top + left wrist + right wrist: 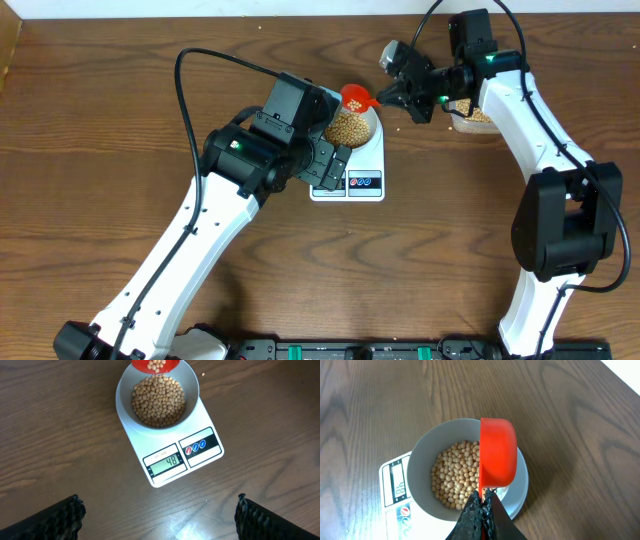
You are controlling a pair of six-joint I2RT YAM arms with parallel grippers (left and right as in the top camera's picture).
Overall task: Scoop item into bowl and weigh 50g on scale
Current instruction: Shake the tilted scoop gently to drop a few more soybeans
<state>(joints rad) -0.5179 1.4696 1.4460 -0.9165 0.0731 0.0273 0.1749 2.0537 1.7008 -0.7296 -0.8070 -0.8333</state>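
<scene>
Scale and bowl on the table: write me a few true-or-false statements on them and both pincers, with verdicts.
1. The small round pale bowl sits on the white flat digital scale. True.
2. The scale's grey display reads 50. False: it reads 48.
3. The right pincer is shut on the red plastic scoop, above the bowl. True.
4. The left pincer grips the bowl. False: it is open, empty, apart from the scale.
5. The bowl holds tan-yellow round beans. True.

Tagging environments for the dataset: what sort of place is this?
Likely a lab test bench, not a kitchen: plain wood-grain table, a left arm and right arm working over it, a scale carrying a bowl of beans.
</scene>
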